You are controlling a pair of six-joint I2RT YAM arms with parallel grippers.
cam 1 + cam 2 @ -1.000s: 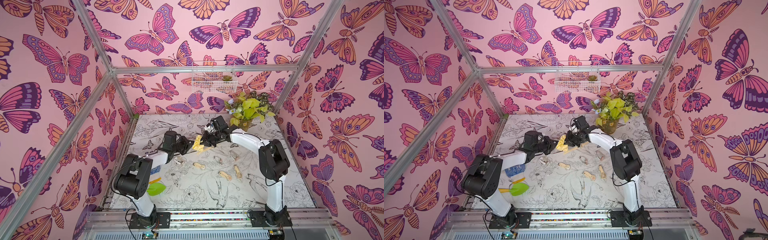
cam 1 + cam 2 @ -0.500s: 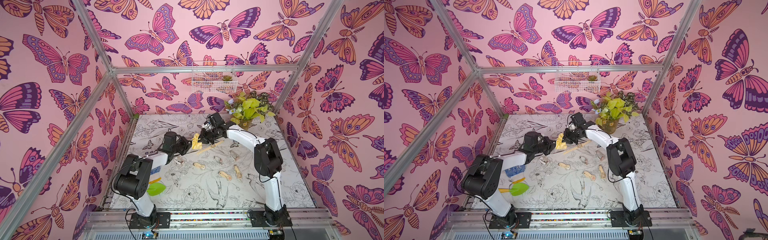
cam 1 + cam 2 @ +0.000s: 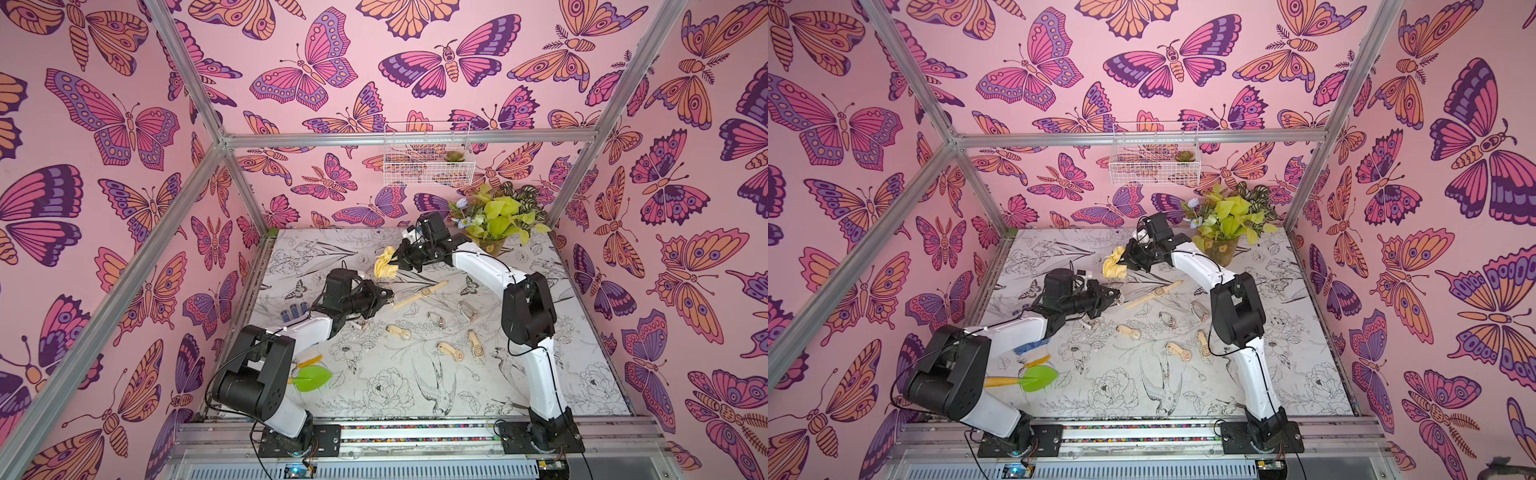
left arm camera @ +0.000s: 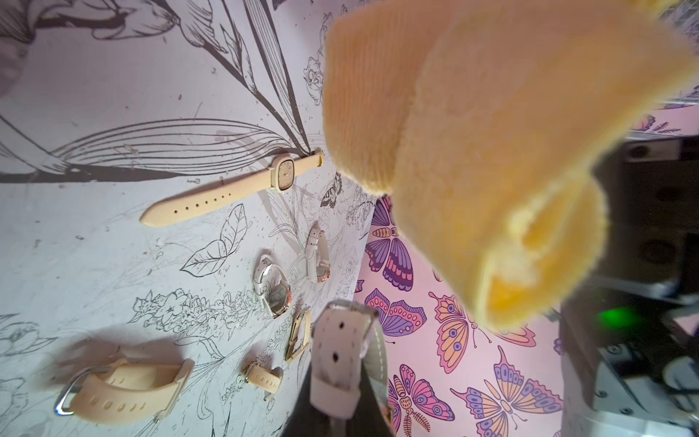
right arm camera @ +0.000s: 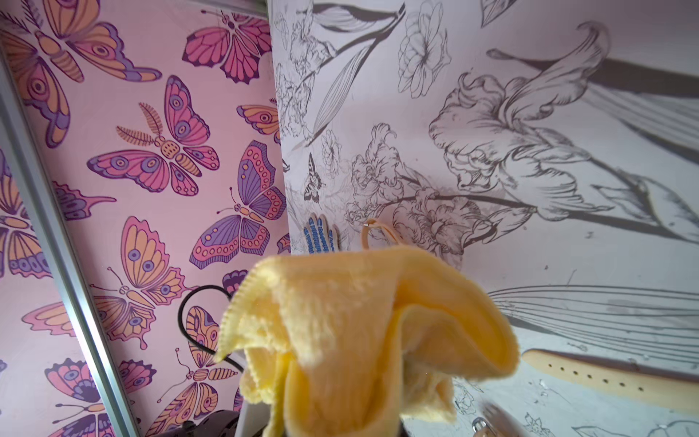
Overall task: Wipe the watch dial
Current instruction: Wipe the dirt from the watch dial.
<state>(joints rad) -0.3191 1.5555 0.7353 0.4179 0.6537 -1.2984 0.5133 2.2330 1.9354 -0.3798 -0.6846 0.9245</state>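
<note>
My left gripper is shut on a watch with a pale strap, held just above the table's middle. Its dial does not show in the left wrist view. A yellow cloth hangs bunched from my right gripper, which is shut on it and hidden behind it in the right wrist view. The cloth hovers a short way behind and above the held watch, apart from it. In the left wrist view the cloth fills the upper right of the frame close to the camera.
A beige watch lies flat just right of my left gripper. Several more watches are scattered in front of it. A green leaf-shaped tool and a blue-dotted glove lie near the left wall. A potted plant stands back right.
My right gripper has carried the yellow cloth back and upward, away from the held watch. The left arm and its watch have moved slightly to the right and front.
</note>
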